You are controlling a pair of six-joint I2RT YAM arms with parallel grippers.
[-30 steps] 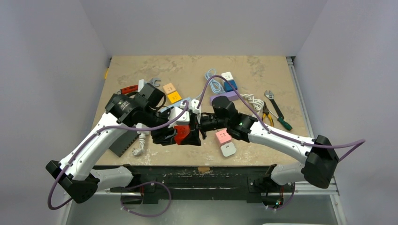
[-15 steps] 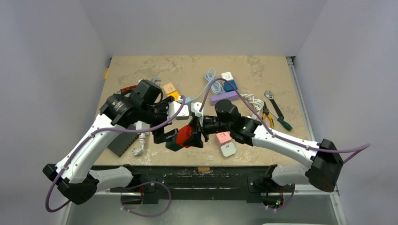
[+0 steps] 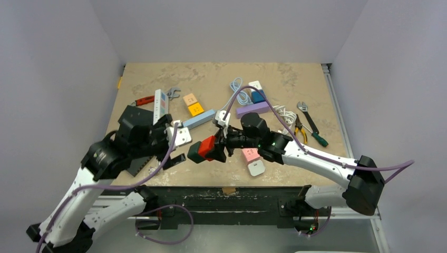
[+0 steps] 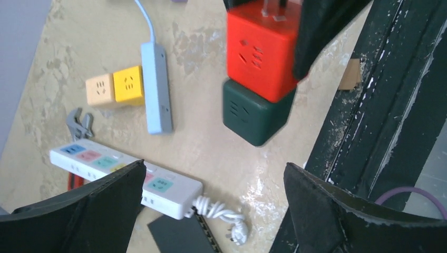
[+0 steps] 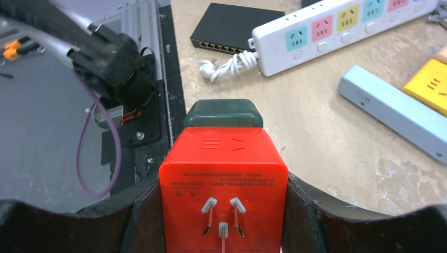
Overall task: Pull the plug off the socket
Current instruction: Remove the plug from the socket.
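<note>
**A:** R gripper [image 5: 223, 182]?
**B:** Clamped on the sides of a red plastic cube adapter [image 5: 224, 158], metal prongs [image 5: 223, 213] facing the wrist cam. A dark green plastic cube adapter [image 5: 224, 113] is joined to its far end. Both are held over the beige table [image 3: 295, 74], nr its front edge.
**A:** L gripper [image 4: 213, 174]?
**B:** Fingers spread wide, nothing betw. them. It's apart from the cubes, on their left.

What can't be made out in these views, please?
- Right wrist: most of the green cube, hidden behind the red cube.
- Right wrist: its printed line, too small to read.
- Left wrist: the red cube's top, cut off by the upper edge.
- Every view: how the cubes join, hidden inside.
</note>
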